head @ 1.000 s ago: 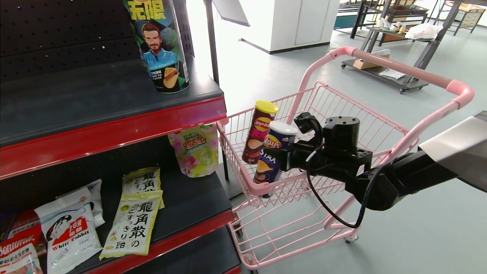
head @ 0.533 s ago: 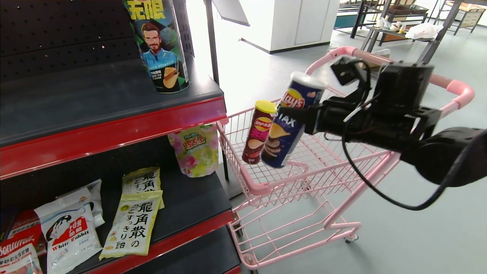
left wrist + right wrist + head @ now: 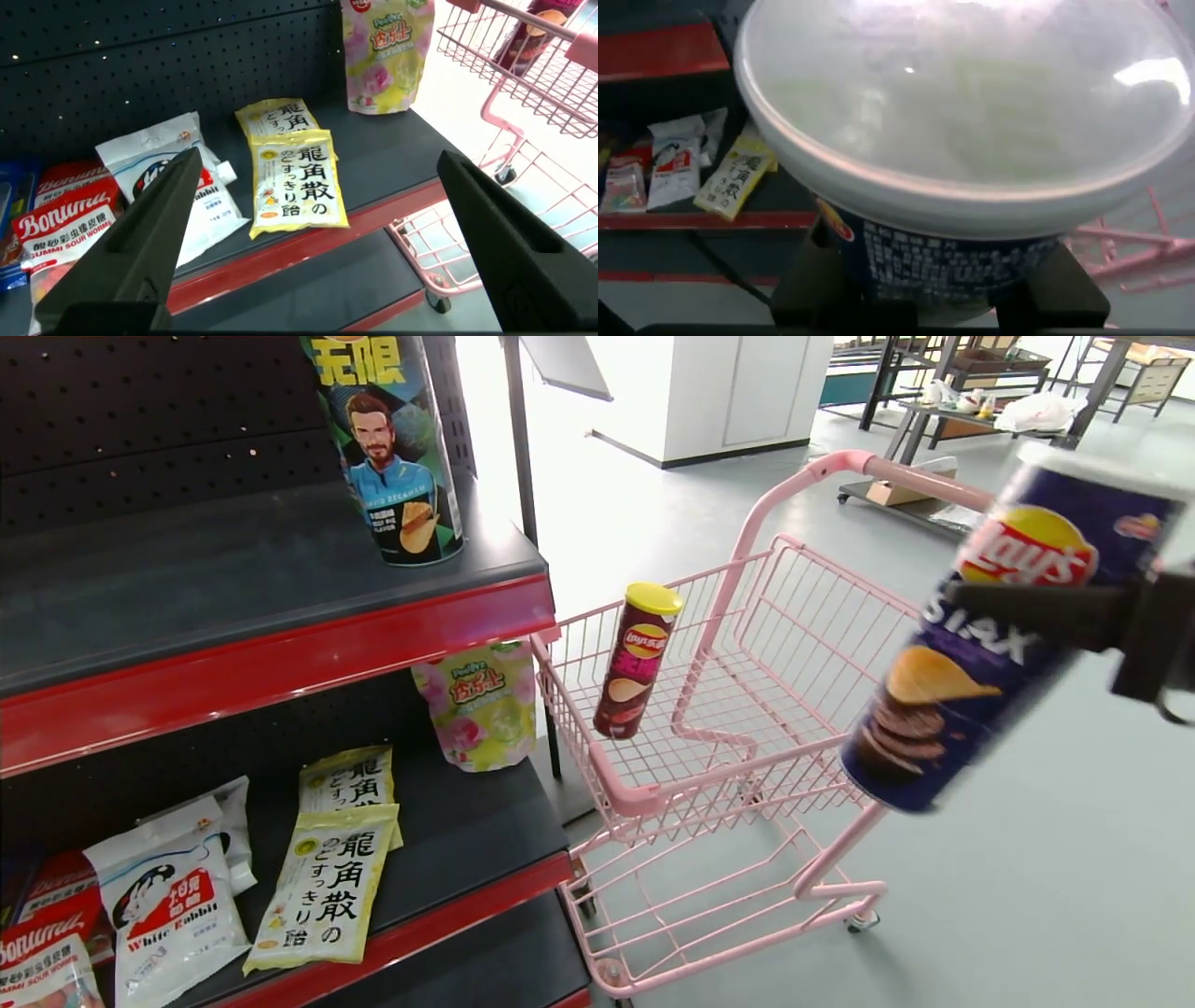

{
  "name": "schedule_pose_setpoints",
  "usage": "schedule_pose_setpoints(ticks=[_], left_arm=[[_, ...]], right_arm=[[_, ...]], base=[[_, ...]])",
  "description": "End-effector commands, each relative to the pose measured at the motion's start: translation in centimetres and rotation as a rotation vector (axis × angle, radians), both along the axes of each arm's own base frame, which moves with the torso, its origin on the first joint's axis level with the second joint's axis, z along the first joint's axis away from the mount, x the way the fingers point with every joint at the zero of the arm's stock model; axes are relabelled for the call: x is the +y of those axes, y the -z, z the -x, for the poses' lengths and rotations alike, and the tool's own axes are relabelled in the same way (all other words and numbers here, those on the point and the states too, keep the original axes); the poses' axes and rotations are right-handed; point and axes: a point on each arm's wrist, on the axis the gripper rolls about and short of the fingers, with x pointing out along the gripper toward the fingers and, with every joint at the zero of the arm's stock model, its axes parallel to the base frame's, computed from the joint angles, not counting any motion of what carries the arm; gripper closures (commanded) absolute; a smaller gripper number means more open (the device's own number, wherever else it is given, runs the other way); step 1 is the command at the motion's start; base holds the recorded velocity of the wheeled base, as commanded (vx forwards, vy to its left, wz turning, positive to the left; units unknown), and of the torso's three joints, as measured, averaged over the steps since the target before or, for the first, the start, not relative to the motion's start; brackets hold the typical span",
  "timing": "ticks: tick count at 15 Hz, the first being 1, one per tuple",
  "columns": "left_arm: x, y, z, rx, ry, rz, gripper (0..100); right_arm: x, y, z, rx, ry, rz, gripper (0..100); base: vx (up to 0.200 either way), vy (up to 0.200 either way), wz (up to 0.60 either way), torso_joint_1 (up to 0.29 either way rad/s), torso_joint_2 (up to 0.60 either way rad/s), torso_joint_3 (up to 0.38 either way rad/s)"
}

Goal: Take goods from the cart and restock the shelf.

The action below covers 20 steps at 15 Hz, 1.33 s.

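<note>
My right gripper [image 3: 1022, 602] is shut on a dark blue chip can [image 3: 971, 644], which hangs tilted in the air to the right of the pink cart [image 3: 644, 798]. In the right wrist view the can's clear lid [image 3: 971, 103] sits above the black fingers [image 3: 817, 280]. A maroon chip can with a yellow lid [image 3: 638, 658] leans in the cart's front corner. The left gripper [image 3: 318, 252] is open in front of the lower shelf [image 3: 392, 177], with nothing between its fingers.
A tall green and black chip can [image 3: 392, 448] stands at the right end of the upper shelf [image 3: 233, 579]. Yellow candy bags [image 3: 327, 887], a white bag [image 3: 173, 915] and a pink-green pouch [image 3: 481, 705] lie on the lower shelf. Open floor lies right of the cart.
The right gripper has lifted the blue can up out of the cart and carried it right, closer to the head camera. The maroon can stays in the cart.
</note>
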Motion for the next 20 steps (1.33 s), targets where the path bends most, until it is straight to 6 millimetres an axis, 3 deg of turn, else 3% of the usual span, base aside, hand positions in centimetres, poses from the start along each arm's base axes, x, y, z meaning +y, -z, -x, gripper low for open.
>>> schedule_pose_setpoints(ticks=[1, 3, 11, 20], left_arm=[[0.0, 0.0, 0.0, 0.001, 0.0, -0.001, 0], [0.0, 0.0, 0.0, 0.001, -0.001, -0.001, 0], [0.0, 0.0, 0.0, 0.001, -0.001, -0.001, 0], [0.0, 0.0, 0.0, 0.001, -0.001, -0.001, 0]], right_arm=[[-4.8, 6.1, 9.2, 0.025, 0.102, 0.074, 100], [-5.7, 7.6, 10.8, -0.001, 0.112, 0.137, 100], [-5.8, 7.5, 10.4, -0.003, 0.161, 0.194, 100], [-5.2, 6.5, 8.9, 0.009, 0.148, 0.223, 100]], base=[[0.0, 0.0, 0.0, 0.0, 0.0, 0.0], [0.0, 0.0, 0.0, 0.0, 0.0, 0.0], [0.0, 0.0, 0.0, 0.004, -0.02, -0.02], [0.0, 0.0, 0.0, 0.116, -0.46, -0.345]])
